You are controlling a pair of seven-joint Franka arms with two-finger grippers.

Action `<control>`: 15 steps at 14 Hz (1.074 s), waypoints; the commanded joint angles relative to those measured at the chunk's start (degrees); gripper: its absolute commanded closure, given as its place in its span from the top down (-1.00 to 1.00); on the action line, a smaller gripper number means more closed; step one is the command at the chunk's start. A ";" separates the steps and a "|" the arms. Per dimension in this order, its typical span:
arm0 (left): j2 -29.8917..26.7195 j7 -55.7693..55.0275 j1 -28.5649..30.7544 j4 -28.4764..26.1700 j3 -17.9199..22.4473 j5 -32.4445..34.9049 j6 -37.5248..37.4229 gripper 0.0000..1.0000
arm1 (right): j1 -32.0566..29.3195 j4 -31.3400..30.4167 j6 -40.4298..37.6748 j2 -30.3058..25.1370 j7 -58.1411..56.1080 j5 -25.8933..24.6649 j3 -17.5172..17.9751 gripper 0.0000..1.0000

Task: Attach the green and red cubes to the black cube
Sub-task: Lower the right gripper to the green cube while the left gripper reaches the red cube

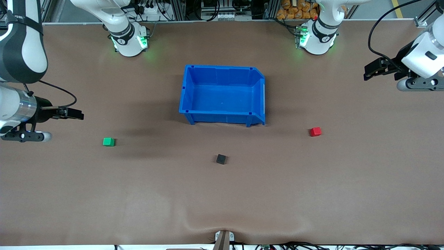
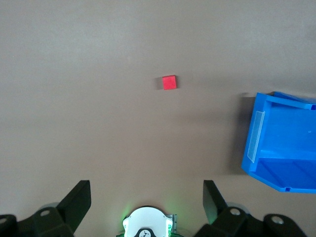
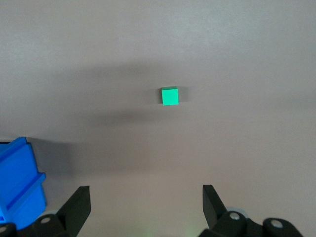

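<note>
Brown counter is carrying the green cube (image 1: 108, 141), black cube (image 1: 221, 159) and red cube (image 1: 315, 131) well apart, while the left gripper (image 1: 368, 72) and right gripper (image 1: 77, 114) are hanging wide, risking nudging these light cubes astray.

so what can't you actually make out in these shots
- Black cube: appears only in the front view; both wrist views miss it.
- Blue bin: cut off by the frame edge in both wrist views.
- Red cube and green cube: too small to show how they would attach.
- Right gripper and left gripper: arms cut off by the front view's edges.
</note>
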 commanded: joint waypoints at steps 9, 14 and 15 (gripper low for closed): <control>4.57 -0.25 -0.08 -16.10 -0.40 0.59 23.17 1.00 | -3.10 -5.05 7.30 1.41 -0.01 -1.14 0.27 1.00; 11.26 -0.51 -0.44 -16.45 -0.84 0.50 31.35 1.00 | -3.98 -19.98 20.81 -4.11 -0.01 -1.14 0.27 1.00; 12.49 -0.60 -0.43 -16.54 -0.84 0.50 31.88 1.00 | -3.81 -23.06 23.89 -5.26 -0.01 -1.14 0.27 1.00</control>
